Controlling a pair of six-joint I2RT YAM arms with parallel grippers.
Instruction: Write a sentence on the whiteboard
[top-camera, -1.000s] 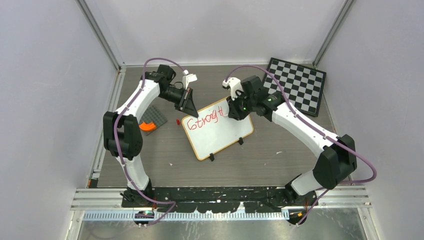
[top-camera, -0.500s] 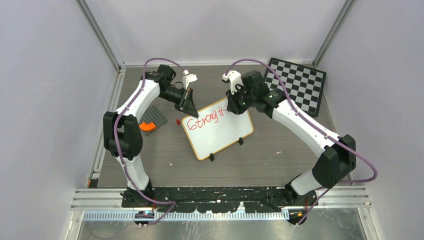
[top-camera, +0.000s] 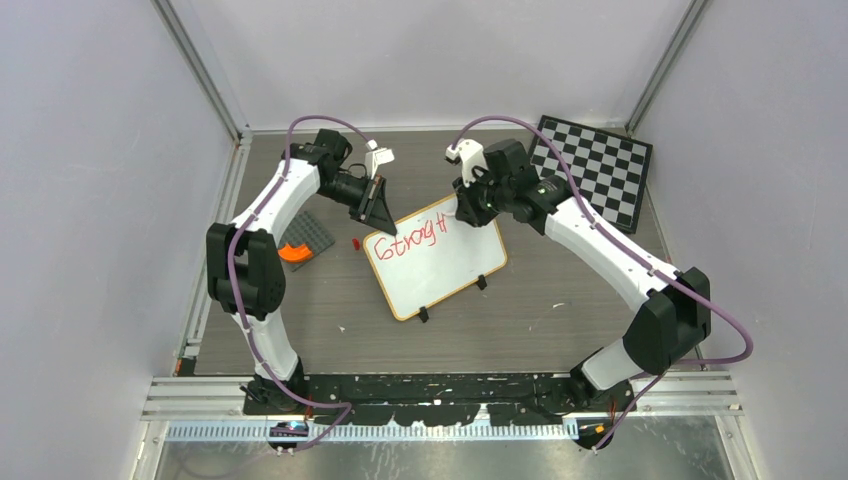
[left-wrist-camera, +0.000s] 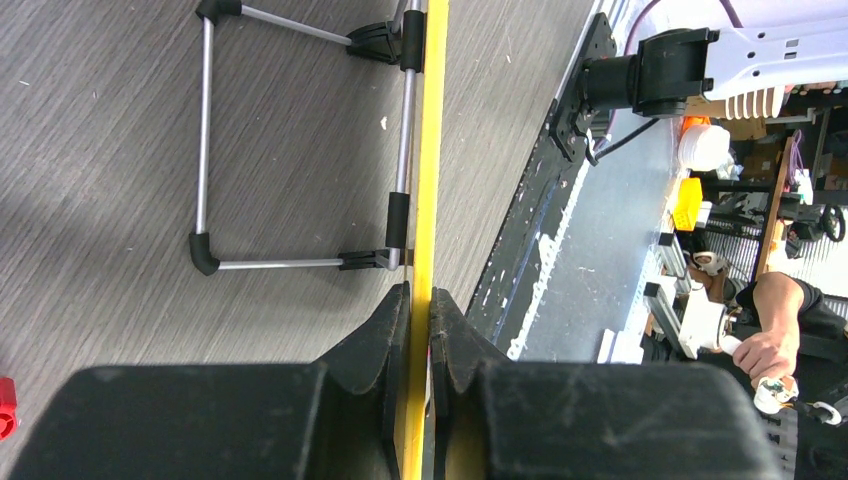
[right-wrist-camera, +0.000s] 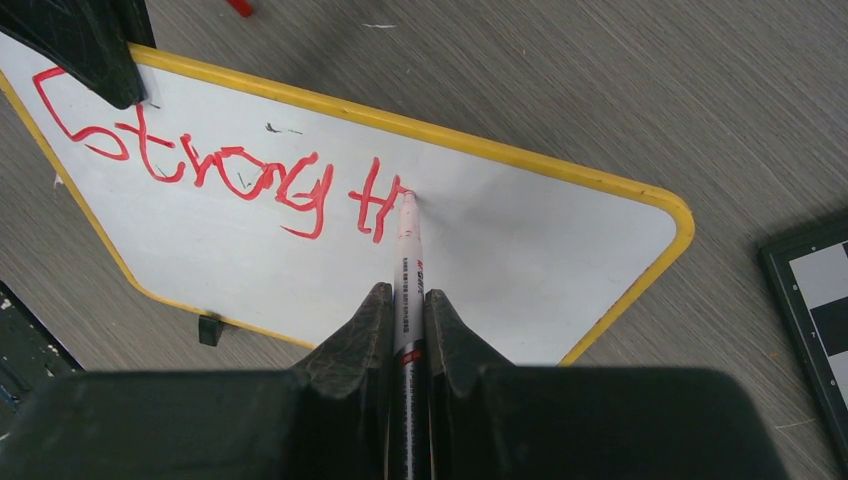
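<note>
The whiteboard (top-camera: 440, 268) is being propped at a slant on its small black feet near the middle of the grey table (top-camera: 560, 300). The sentence (right-wrist-camera: 230, 175), unfinished, is being shown in red along the whiteboard's far edge, reading roughly "Strong t" with one more stroke after it. The tip of a red marker (right-wrist-camera: 405, 250) is being pressed to the whiteboard at the end of that last stroke. The marker is being clamped by the right gripper (right-wrist-camera: 407, 300), whose jaws are drawn in tight on the barrel. The whiteboard's far left corner is being pinched by the left gripper (left-wrist-camera: 420, 300), whose jaws are closed to a narrow gap on the yellow rim. A small red cap (top-camera: 357, 243) is lying just left of the whiteboard, and a grey and orange piece (top-camera: 297, 245) is lying farther left. A checkered board (top-camera: 592, 168) is lying beyond the whiteboard's far right corner, apart from it.
</note>
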